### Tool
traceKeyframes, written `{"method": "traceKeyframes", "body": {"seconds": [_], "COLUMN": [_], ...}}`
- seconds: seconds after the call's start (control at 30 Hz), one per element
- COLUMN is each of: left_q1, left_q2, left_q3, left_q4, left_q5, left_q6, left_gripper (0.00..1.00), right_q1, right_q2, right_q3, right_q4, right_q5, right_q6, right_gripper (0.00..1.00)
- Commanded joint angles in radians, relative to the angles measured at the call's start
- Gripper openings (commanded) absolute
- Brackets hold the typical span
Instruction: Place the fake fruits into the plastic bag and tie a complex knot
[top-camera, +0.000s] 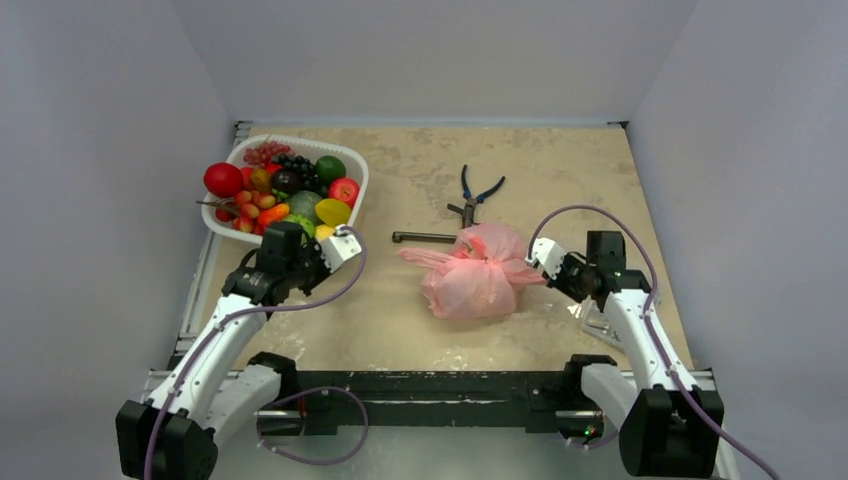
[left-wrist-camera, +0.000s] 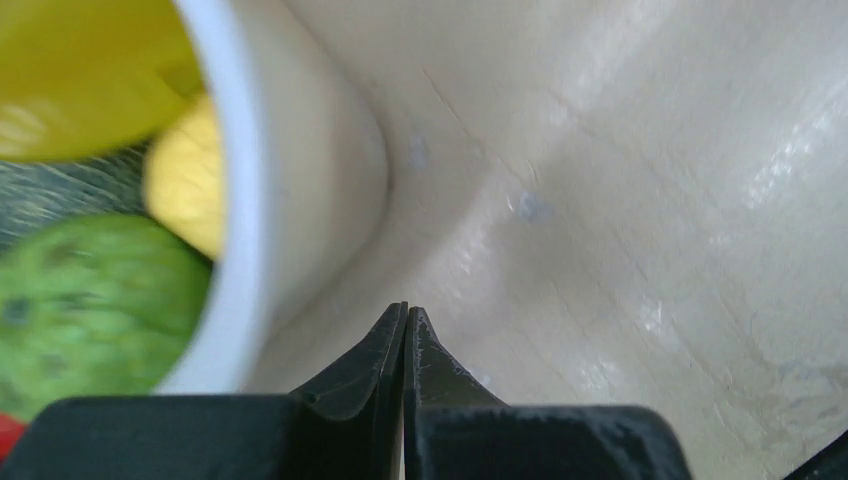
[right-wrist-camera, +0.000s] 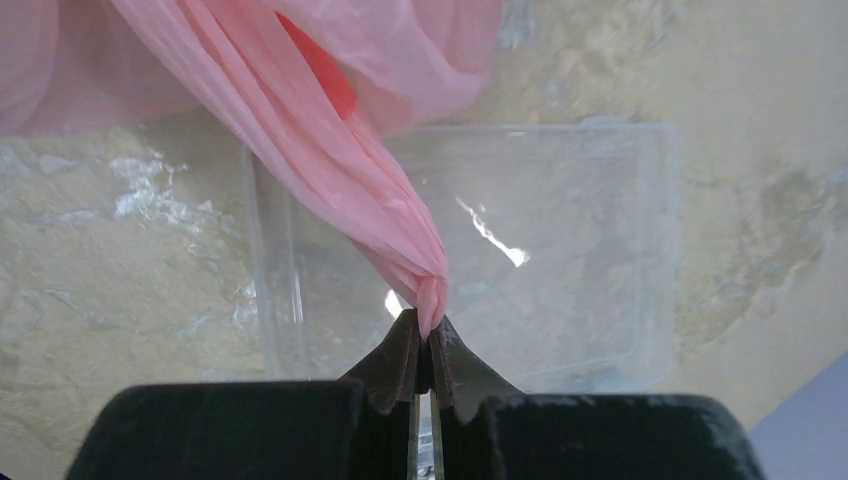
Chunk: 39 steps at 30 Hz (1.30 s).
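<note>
What is inside the bag (top-camera: 472, 280) is mostly hidden by its film; only a red shape shows through in the right wrist view. In the left wrist view the fruits (left-wrist-camera: 90, 290) are blurred and cut off by the basket (left-wrist-camera: 235, 200) rim. Pliers (top-camera: 470, 197) and a dark metal bar (top-camera: 422, 237) lie just behind the bag, and a clear box (right-wrist-camera: 560, 250) lies under the right gripper (right-wrist-camera: 424, 335). The bag sits mid-table (pink, crinkly, bulging), its neck bunched into a knot (top-camera: 470, 245) with loose tails. The right gripper pinches one twisted tail; the left gripper (left-wrist-camera: 405, 325) is pressed together on nothing, beside the basket's wall.
</note>
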Motion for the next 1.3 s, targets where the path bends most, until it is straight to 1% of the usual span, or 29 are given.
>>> {"method": "traceKeyframes", "body": {"seconds": [0.0, 0.07, 0.13, 0.17, 0.2, 0.23, 0.27, 0.3, 0.33, 0.37, 0.43, 0.47, 0.5, 0.57, 0.6, 0.67, 0.73, 0.8, 0.87, 0.97, 1.07, 1.13, 1.2, 1.23, 1.27], "left_q1": [0.008, 0.008, 0.007, 0.007, 0.007, 0.003, -0.014, -0.047, -0.099, -0.147, -0.196, -0.210, -0.217, -0.234, -0.244, -0.268, -0.302, -0.335, -0.355, -0.379, -0.404, -0.423, -0.430, -0.429, -0.426], "left_q2": [0.012, -0.006, -0.018, -0.022, -0.026, -0.026, -0.023, -0.012, 0.010, 0.044, 0.132, 0.179, 0.229, 0.325, 0.359, 0.418, 0.472, 0.528, 0.582, 0.664, 0.751, 0.810, 0.847, 0.858, 0.861], "left_q3": [-0.088, -0.073, -0.019, 0.012, 0.049, 0.084, 0.117, 0.140, 0.167, 0.195, 0.254, 0.285, 0.321, 0.398, 0.420, 0.450, 0.464, 0.475, 0.493, 0.529, 0.577, 0.608, 0.622, 0.628, 0.631], "left_q4": [-0.018, -0.047, -0.113, -0.144, -0.169, -0.192, -0.190, -0.176, -0.156, -0.142, -0.113, -0.098, -0.080, -0.044, -0.020, 0.023, 0.052, 0.049, 0.040, 0.036, 0.027, 0.012, 0.008, 0.001, -0.011], "left_q5": [-0.138, -0.100, -0.017, 0.033, 0.091, 0.153, 0.188, 0.192, 0.169, 0.150, 0.150, 0.148, 0.147, 0.150, 0.152, 0.163, 0.179, 0.219, 0.247, 0.212, 0.151, 0.079, 0.029, 0.011, -0.007], "left_q6": [0.071, 0.070, 0.054, 0.041, 0.020, 0.009, -0.003, -0.012, -0.015, -0.016, -0.025, -0.041, -0.058, -0.103, -0.135, -0.178, -0.181, -0.150, -0.123, -0.082, -0.031, -0.001, 0.014, 0.016, 0.014], "left_gripper": [0.00, 0.00, 0.00, 0.02, 0.15, 0.32, 0.46, 0.57, 0.74, 0.81, 0.95, 0.99, 1.00, 1.00, 0.98, 0.90, 0.85, 0.85, 0.91, 0.97, 0.93, 0.88, 0.79, 0.65, 0.35], "right_q1": [-0.007, -0.005, 0.006, 0.011, 0.013, 0.013, 0.013, 0.013, 0.012, 0.012, 0.012, 0.013, 0.013, 0.013, 0.012, 0.013, 0.013, 0.012, 0.013, 0.013, 0.012, 0.012, 0.013, 0.013, 0.013], "right_q2": [0.019, 0.009, 0.007, 0.014, 0.024, 0.032, 0.037, 0.037, 0.034, 0.031, 0.030, 0.033, 0.034, 0.028, 0.021, 0.008, 0.009, 0.013, 0.014, 0.014, 0.023, 0.025, 0.021, 0.018, 0.016], "right_q3": [-0.035, 0.012, 0.088, 0.110, 0.125, 0.135, 0.140, 0.141, 0.140, 0.137, 0.135, 0.137, 0.142, 0.144, 0.143, 0.136, 0.134, 0.132, 0.131, 0.132, 0.139, 0.140, 0.129, 0.120, 0.112], "right_q4": [-0.009, -0.084, -0.151, -0.171, -0.187, -0.197, -0.198, -0.198, -0.197, -0.189, -0.181, -0.182, -0.183, -0.185, -0.184, -0.178, -0.175, -0.173, -0.173, -0.161, -0.150, -0.146, -0.136, -0.124, -0.113], "right_q5": [0.134, 0.080, 0.002, -0.016, -0.024, -0.028, -0.030, -0.033, -0.036, -0.039, -0.036, -0.031, -0.027, -0.023, -0.022, -0.024, -0.021, -0.011, -0.011, -0.006, -0.002, 0.004, 0.013, 0.022, 0.025], "right_q6": [-0.030, -0.036, -0.009, -0.001, 0.005, 0.005, 0.004, 0.005, 0.004, 0.005, 0.012, 0.017, 0.023, 0.029, 0.032, 0.042, 0.047, 0.053, 0.056, 0.066, 0.085, 0.092, 0.094, 0.093, 0.094], "right_gripper": [0.00, 0.00, 0.00, 0.00, 0.00, 0.00, 0.00, 0.00, 0.00, 0.00, 0.00, 0.00, 0.00, 0.00, 0.00, 0.00, 0.00, 0.00, 0.00, 0.00, 0.00, 0.00, 0.00, 0.00, 0.00]}}
